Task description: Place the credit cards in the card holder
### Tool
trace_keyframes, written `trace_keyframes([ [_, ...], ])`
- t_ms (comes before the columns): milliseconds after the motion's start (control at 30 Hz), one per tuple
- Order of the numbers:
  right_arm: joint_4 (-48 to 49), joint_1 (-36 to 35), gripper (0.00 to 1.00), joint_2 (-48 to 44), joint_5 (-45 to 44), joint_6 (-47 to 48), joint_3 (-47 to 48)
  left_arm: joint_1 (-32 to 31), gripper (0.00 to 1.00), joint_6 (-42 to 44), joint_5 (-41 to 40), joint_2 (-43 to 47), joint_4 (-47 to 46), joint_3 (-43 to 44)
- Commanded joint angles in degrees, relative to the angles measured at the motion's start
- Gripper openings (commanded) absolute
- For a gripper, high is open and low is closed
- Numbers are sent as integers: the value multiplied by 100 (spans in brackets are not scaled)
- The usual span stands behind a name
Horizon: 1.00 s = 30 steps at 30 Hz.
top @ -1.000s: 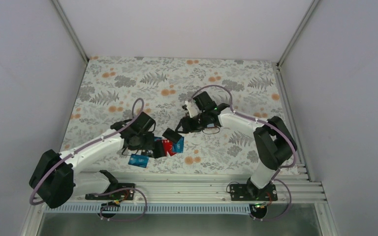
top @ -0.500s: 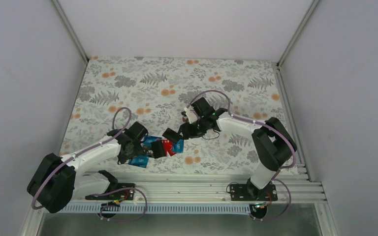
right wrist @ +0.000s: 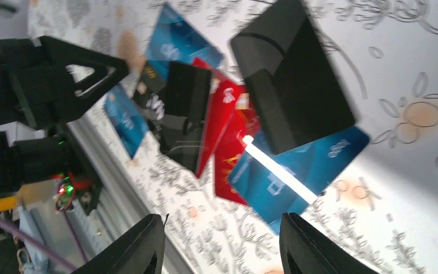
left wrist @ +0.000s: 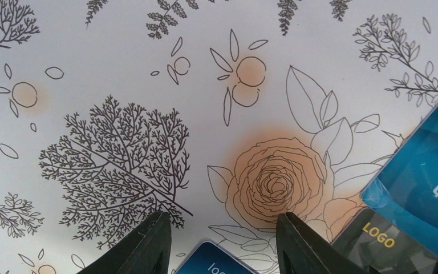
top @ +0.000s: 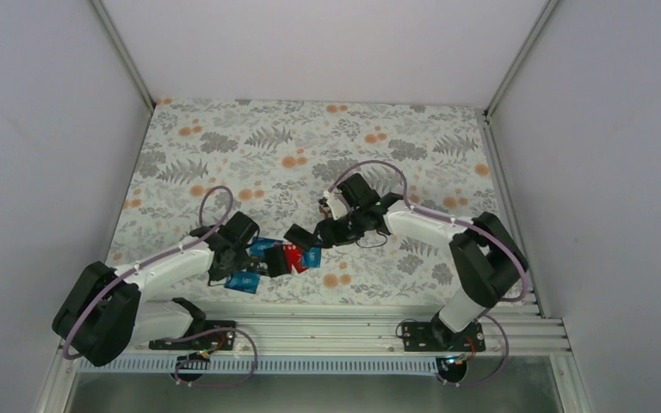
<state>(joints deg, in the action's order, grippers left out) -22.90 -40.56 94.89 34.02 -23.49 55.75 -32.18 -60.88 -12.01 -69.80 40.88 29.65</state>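
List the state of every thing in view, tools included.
left tool: open above a blue card, no grip seen
right tool: open, empty
credit cards: loose, overlapping in a pile, none held
card holder: mostly hidden under the right arm, lying on the cloth behind the pile

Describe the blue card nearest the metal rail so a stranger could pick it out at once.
Find the near edge of the floral tablecloth, by the metal rail beside the left arm. The blue card lies at the pile's near-left end. Other blue cards sit farther back among red and black ones; this one is closest to the rail.
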Motion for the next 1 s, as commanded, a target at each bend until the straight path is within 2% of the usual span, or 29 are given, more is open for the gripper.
trace_keyframes([
  [0, 68, -230, 53, -590, 194, -357, -136, -192, 47, -37, 607, -85, -372, -407],
  [400, 1168, -1091, 53, -690, 32, -2007, -907, -1082, 47, -433, 735, -239, -572, -371],
  [667, 1752, -1595, 54, -575, -153, -3106, -1132, -1805, 47, -1046, 604, -382, -606, -324],
  [900, 2357, -2253, 54, -270, -304, -4117, -1044, -1948, 48, -1042, 136, -231, -219, 100],
  [967, 2363, -2424, 58, -186, -435, -4335, -904, -1939, 51, -934, -22, -132, -17, 294],
])
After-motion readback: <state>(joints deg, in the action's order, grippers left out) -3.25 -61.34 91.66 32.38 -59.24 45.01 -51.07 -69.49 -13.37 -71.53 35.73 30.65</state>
